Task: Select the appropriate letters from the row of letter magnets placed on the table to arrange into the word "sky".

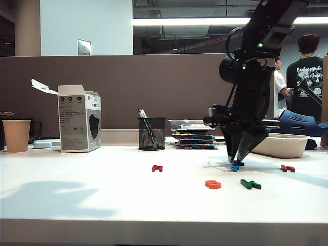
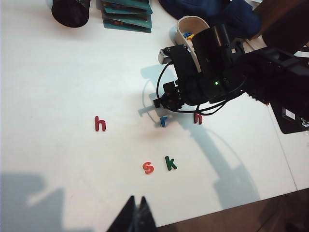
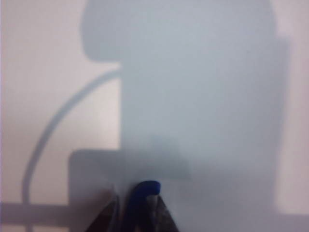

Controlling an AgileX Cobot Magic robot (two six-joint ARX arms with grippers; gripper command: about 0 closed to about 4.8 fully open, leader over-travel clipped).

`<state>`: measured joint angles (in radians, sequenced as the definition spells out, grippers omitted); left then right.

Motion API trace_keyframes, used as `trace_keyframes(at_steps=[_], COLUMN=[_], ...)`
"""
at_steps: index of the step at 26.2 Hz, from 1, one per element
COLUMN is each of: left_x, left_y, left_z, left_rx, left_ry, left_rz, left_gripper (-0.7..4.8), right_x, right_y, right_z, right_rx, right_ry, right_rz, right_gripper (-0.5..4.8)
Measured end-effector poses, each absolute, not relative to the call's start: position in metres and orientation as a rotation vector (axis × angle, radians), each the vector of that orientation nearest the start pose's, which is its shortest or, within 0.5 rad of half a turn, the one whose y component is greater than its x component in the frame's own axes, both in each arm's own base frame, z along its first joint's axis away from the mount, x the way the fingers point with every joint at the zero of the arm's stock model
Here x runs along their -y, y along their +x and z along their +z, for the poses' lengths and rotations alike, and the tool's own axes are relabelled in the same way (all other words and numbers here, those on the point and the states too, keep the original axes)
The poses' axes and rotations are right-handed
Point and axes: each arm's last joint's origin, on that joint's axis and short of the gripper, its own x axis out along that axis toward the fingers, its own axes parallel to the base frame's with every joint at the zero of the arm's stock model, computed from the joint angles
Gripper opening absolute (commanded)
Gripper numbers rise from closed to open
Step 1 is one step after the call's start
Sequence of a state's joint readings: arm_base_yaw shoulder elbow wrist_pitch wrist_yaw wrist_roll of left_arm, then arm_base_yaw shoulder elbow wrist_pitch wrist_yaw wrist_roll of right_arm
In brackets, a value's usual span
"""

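Observation:
My right gripper (image 1: pixel 237 161) points down at the white table (image 1: pixel 102 189), part open around a blue letter (image 3: pixel 143 192) that lies there. An orange-red s (image 2: pixel 148 167) and a dark green k (image 2: pixel 170 163) lie side by side nearer the front edge. One dark red h (image 2: pixel 100 123) lies off to the left. Another dark red letter (image 2: pixel 198 117) shows beside the right arm. My left gripper (image 2: pixel 136 199) is shut and empty above the front of the table.
A black mesh pen cup (image 1: pixel 151 133), a white carton (image 1: pixel 79 119) and a paper cup (image 1: pixel 16 135) stand along the back. A stack of flat trays (image 1: pixel 193 134) and a white bowl (image 1: pixel 279 144) sit behind the right arm. The table's front edge (image 2: pixel 241 205) lies near the left gripper.

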<state>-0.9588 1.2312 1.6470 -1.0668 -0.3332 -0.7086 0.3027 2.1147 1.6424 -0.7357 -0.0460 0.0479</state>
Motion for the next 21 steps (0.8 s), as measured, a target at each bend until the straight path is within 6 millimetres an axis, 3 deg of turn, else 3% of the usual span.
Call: trace_keyframes(at_steps=[11,21], left_x=[0.1645,0.1645], left_y=[0.127,0.127], left_z=[0.4486,0.4486], left_rx=[-0.702,-0.702], left_ry=[-0.272,-0.272], left_rz=[-0.381,-0.381], left_gripper=[-0.05,-0.05], right_x=[-0.1372,-0.1303], right_y=[0.4181,0.4133], right_z=[0.1758,0.1769], right_rx=[-1.211,-1.274], right_ry=[-0.134,-0.158], right_rz=[0.269,0.221], right_gripper=[0.89,0.71])
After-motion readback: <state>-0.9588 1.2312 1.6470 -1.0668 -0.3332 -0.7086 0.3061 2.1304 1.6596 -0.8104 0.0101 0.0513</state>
